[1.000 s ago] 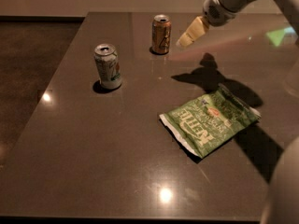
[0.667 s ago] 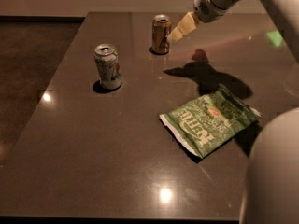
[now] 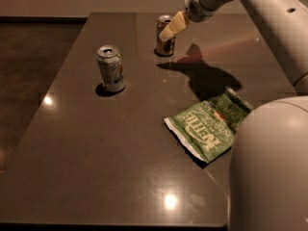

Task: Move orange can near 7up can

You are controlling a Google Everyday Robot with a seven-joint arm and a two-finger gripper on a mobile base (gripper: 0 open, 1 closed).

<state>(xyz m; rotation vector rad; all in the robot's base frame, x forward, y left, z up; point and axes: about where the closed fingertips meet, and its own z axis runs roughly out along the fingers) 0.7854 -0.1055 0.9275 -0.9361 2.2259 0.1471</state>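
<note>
The orange can (image 3: 164, 43) stands upright near the far edge of the dark table (image 3: 96, 167); it has a bronze body and a silver top. The 7up can (image 3: 111, 68), pale silver-green, stands upright to its left and nearer to me. My gripper (image 3: 172, 27) reaches down from the upper right and its pale tip overlaps the orange can's upper right side.
A green chip bag (image 3: 209, 125) lies flat on the right half of the table. My arm's white body (image 3: 269, 167) fills the lower right corner. The table's left edge meets a dark floor.
My gripper has moved left toward the orange can, from beside it to overlapping its top right. Both cans and the bag have stayed put.
</note>
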